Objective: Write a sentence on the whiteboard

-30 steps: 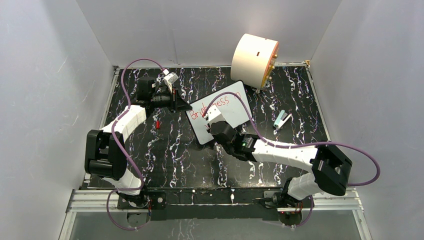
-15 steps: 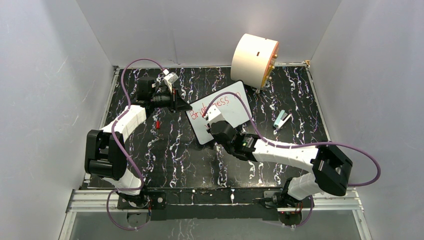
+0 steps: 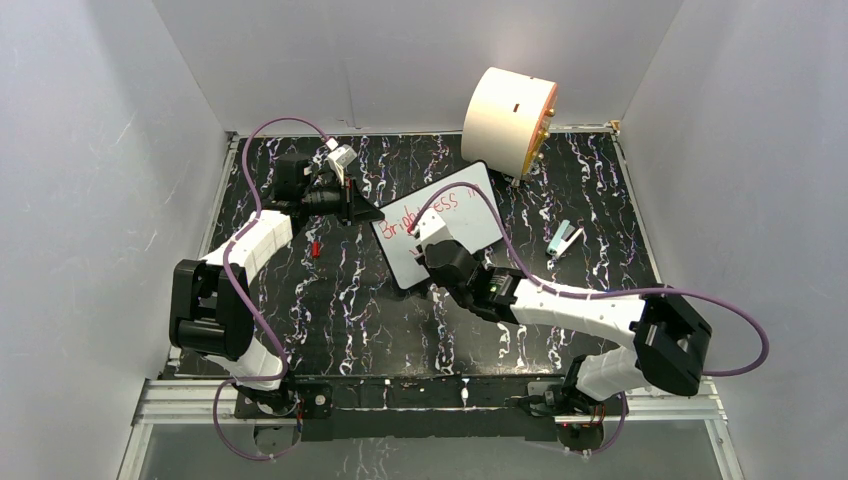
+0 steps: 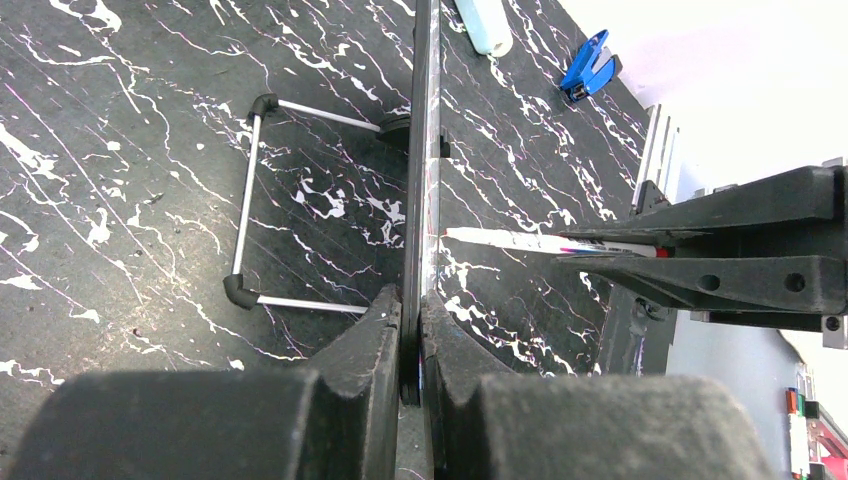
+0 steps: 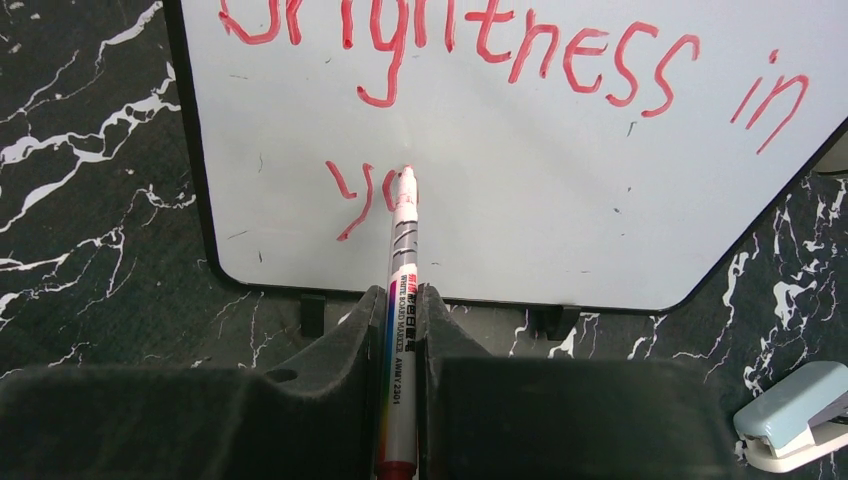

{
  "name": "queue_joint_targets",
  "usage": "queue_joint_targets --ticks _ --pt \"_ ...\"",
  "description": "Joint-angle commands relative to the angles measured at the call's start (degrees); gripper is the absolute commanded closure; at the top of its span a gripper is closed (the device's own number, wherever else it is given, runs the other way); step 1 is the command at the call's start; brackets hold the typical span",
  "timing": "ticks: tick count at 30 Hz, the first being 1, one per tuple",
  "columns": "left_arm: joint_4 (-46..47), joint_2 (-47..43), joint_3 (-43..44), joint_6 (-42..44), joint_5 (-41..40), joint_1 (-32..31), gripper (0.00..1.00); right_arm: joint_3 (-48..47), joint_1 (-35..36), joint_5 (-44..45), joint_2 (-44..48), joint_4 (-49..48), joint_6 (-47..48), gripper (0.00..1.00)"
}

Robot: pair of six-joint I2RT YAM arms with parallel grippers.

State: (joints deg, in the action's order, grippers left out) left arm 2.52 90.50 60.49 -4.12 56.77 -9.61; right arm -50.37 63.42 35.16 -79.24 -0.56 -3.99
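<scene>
**Red marker tip resting on a propped whiteboard**

The whiteboard (image 3: 478, 212) is standing tilted near the middle of the table (image 3: 330, 310), a glossy black slab veined with white like marble. The board is a smooth white rectangle with rounded corners and a thin black rim. In the left wrist view it is showing edge-on (image 4: 424, 150), as a thin dark line. A bent wire stand (image 4: 245, 210) with black rubber elbows is sitting just beside its back face.

The left gripper (image 4: 411, 310) is pinching the board's edge, its blocky matte black jaws closed tight against both faces.

The right gripper (image 5: 402, 300) is clamped on a slim marker (image 5: 402, 255), a white barrel with printed lettering and a rainbow stripe. The marker's red felt tip is touching the board.

The sentence (image 5: 500, 50) is running in loose, rounded red strokes. The top line is reading "Brightness in", with its upper edge cut off in the right wrist view. Below it a slanting "y" is sitting beside a curved stroke right at the tip.

A pale mint stapler (image 5: 795, 415) is lying on the table off the board's right corner. A big cream cylinder (image 3: 505, 118) is lying on its side by the back wall.
</scene>
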Motion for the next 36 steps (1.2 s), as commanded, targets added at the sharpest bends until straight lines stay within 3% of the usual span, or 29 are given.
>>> queue_joint_targets --ticks 1,36 --pt "-4.9 1.4 -1.1 2.4 -4.3 -1.4 1.00 0.1 -0.5 1.7 2.8 -2.2 1.1 1.00" --pt "-5.0 1.5 -1.0 2.4 -4.2 -1.5 1.00 -0.2 -2.1 -0.9 -0.8 -1.7 0.7 1.00"
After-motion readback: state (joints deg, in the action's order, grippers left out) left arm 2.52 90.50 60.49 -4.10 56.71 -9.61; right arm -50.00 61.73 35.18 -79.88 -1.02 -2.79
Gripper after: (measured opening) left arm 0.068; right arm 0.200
